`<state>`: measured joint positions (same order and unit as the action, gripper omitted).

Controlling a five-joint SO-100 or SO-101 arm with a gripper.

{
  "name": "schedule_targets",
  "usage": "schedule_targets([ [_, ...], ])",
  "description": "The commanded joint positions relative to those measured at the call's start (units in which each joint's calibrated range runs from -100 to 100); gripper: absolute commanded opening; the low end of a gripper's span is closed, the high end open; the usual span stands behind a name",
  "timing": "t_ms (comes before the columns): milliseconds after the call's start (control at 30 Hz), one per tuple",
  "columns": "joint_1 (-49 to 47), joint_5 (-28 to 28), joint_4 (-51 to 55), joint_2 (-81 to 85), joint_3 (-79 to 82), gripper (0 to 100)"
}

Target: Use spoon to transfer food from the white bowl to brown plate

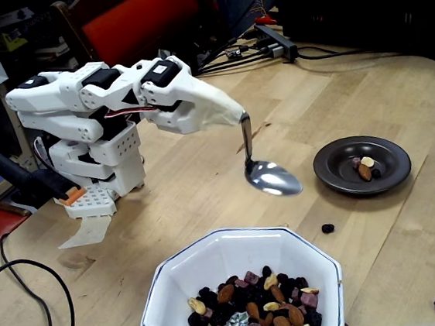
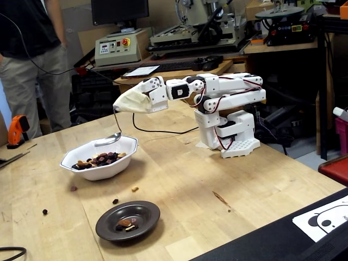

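I see the arm stretched low, level | pincer (image 1: 238, 117) cloth-wrapped, clamped on spoon (image 1: 269, 176) handle | spoon hangs below it, empty, over bowl's (image 1: 212, 261) far rim | plate (image 1: 362, 165) beyond, few bits

Wooden table (image 1: 203, 172): white bowl (image 1: 213, 265), brown plate (image 1: 335, 174), arm base (image 1: 101, 198), stray bits (image 1: 328, 228).

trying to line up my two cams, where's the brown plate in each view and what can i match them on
A fixed view: the brown plate sits at centre right, right of the hanging spoon.
Another fixed view: the brown plate sits low, left of centre, nearer the camera than the white bowl.
Shared landmark: the white bowl, with the spoon's bowl above its rim.
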<state>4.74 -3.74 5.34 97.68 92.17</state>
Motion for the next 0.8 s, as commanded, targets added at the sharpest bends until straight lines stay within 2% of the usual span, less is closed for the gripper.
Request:
schedule_targets([
  [0, 0.29, -1.56, -6.6, 0.52, 0.13, 4],
  [267, -0.08, -1.56, -7.47, -7.52, -1.11, 4],
  [533, -0.08, -1.56, -7.95, -19.5, -11.46, 4],
  [767, 0.22, -1.86, -7.47, -22.16, -13.94, 4],
])
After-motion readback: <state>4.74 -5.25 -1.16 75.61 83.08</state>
